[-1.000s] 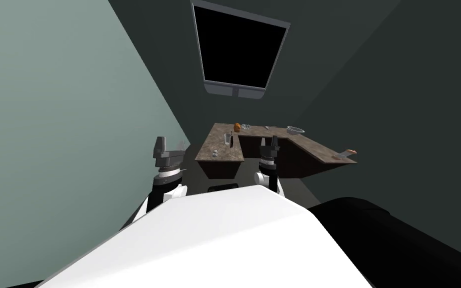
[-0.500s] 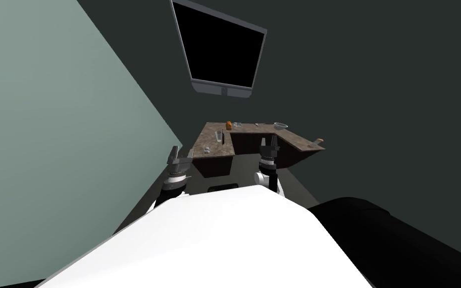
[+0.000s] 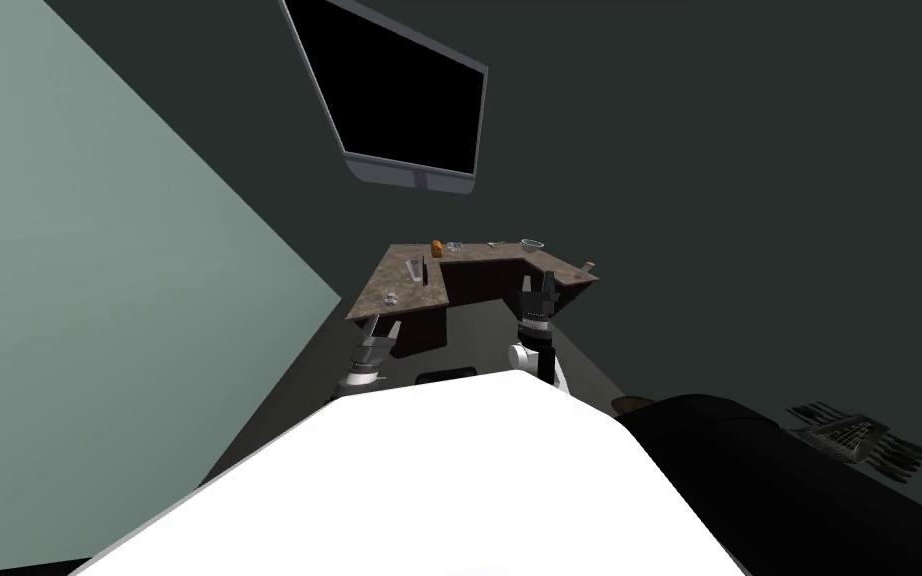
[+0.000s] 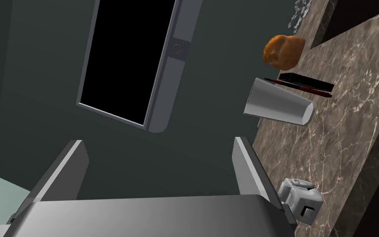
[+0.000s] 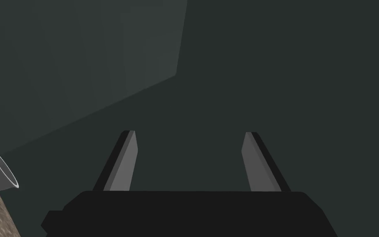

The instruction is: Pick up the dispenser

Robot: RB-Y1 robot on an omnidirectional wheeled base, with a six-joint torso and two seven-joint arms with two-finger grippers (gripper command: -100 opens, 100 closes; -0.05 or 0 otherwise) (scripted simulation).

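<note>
A grey-framed black panel (image 3: 399, 100) hangs high on the dark wall. Under it a brown marbled counter (image 3: 404, 285) bends around an open bay. A strip of dark floor (image 3: 314, 350) runs between the counter's outer edge and the pale green wall (image 3: 99, 300).

My right gripper (image 3: 540, 287) faces the bay, blades wide apart and empty. My left gripper (image 3: 381, 335) sits at the counter's near end, also spread wide, gripping nothing.

Farther along the counter stand a grey cup (image 4: 279, 108) and an orange-brown lump (image 4: 283, 51). The dispenser (image 4: 301, 200) is a small grey block with a black angle mark. It stands near the counter's edge, just beside one left finger and outside the gap; I cannot tell whether they touch.
</note>
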